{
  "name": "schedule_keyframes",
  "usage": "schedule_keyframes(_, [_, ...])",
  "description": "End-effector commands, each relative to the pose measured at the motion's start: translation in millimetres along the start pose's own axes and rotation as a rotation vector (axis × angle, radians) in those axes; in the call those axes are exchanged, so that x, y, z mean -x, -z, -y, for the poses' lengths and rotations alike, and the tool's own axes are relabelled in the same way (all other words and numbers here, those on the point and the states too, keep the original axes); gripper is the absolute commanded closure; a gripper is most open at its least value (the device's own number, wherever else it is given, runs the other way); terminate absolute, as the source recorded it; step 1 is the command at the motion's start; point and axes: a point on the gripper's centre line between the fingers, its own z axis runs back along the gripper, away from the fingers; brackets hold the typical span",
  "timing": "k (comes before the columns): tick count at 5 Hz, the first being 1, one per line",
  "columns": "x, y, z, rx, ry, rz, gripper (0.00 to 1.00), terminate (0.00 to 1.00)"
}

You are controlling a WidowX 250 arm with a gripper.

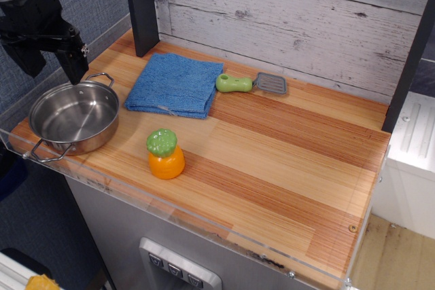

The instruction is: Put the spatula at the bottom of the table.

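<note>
hovered over the steel pot [73,117], gripper [51,62] fingers spread and empty; lay well off to the right, spatula [250,84], long axis left-right, handle nearer.

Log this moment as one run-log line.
tool: open, above pot | spatula: untouched, by wall beside blue cloth | table near edge: unreached

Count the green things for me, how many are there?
2. The spatula has a green handle, lying by the back wall beside the blue cloth. The orange toy fruit wears a green top, near the front edge.
</note>
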Motion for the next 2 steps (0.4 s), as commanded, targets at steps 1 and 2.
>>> schedule_keyframes(1, [0,0,0,0.0,0.0,0.0,0.0,0.0])
schedule_keyframes(2, [-31,-4,7,-0.057,0.272,0.008,0.0,0.0])
